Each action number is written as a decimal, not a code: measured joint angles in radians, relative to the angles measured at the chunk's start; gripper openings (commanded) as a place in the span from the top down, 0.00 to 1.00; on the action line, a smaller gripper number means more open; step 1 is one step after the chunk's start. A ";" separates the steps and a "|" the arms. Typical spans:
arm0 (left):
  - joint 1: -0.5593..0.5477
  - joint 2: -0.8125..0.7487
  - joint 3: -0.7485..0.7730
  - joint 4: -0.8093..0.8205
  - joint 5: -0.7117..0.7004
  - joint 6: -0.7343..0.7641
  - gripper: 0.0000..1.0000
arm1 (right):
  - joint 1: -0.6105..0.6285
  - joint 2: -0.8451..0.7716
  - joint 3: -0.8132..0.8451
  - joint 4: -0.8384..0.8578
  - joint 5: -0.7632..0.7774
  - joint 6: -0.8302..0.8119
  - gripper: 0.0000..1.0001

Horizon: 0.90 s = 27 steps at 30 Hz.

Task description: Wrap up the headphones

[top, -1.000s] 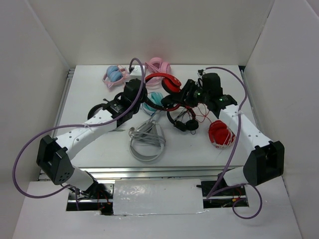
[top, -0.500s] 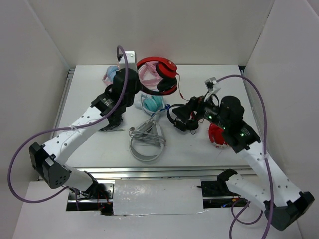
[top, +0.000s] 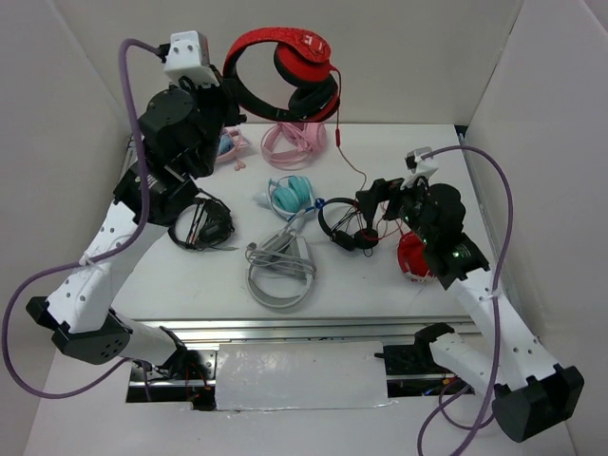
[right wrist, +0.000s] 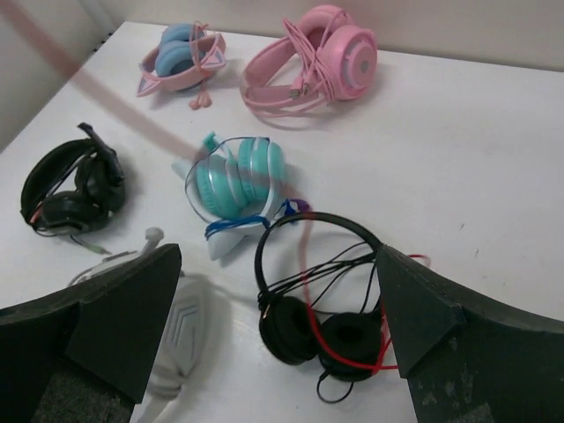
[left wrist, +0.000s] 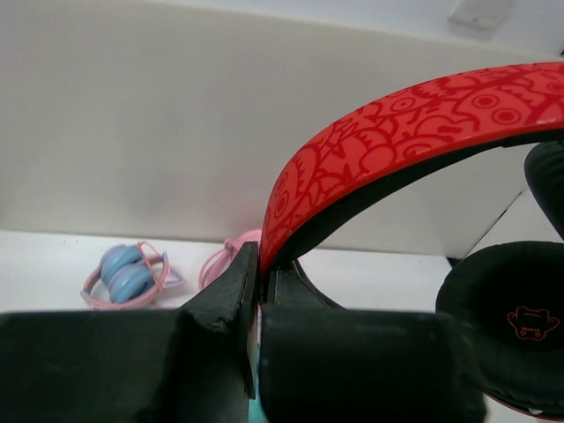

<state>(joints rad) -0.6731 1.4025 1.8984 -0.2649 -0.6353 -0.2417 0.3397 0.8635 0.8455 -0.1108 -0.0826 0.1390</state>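
The headphones (top: pixel 285 65), large and red with black ear pads, hang in the air above the back of the table. My left gripper (top: pixel 226 87) is raised high and shut on their headband. In the left wrist view the jaws (left wrist: pixel 260 275) pinch the patterned red headband (left wrist: pixel 397 132), with a black ear pad (left wrist: pixel 511 335) at the right. The thin red cable (top: pixel 350 161) hangs from a cup down towards my right gripper (top: pixel 378 203). That gripper (right wrist: pixel 278 326) is open and empty, well above the table. The cable (right wrist: pixel 357 348) trails across the small black pair between its fingers.
On the table lie a pink pair (top: pixel 290 139), a blue-and-pink pair (right wrist: pixel 176 55), a teal pair (top: pixel 293 195), a small black on-ear pair (top: pixel 347 228), a black headset (top: pixel 201 224), a grey-white headset (top: pixel 280 274) and a compact red pair with whitish cord (top: pixel 418 256).
My left arm has lifted the red headphones from lower in the air to high at the back. My right arm has moved a little to the right, and the cable now hangs stretched between them.
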 measured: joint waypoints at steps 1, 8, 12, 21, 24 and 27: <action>0.000 0.000 0.025 -0.006 0.005 0.008 1.00 | -0.019 0.028 0.000 0.023 -0.015 -0.006 0.00; 0.000 0.011 0.174 -0.042 0.005 0.037 1.00 | -0.079 0.232 0.005 0.216 -0.129 -0.016 0.00; 0.000 0.020 0.227 -0.047 -0.013 0.036 1.00 | -0.097 0.402 -0.010 0.408 -0.286 0.006 0.00; 0.000 0.029 0.220 -0.058 -0.124 0.033 1.00 | -0.043 0.753 0.017 0.579 -0.421 0.145 1.00; 0.000 0.036 0.203 -0.055 -0.191 0.031 1.00 | -0.020 0.712 -0.012 0.584 -0.395 0.167 1.00; 0.000 0.048 0.157 -0.031 -0.271 0.029 1.00 | 0.029 0.546 -0.111 0.549 -0.327 0.166 1.00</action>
<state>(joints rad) -0.6727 1.4506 2.0552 -0.2962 -0.9062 -0.2127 0.3691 1.4090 0.7341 0.4377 -0.4095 0.3050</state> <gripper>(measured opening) 0.094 0.007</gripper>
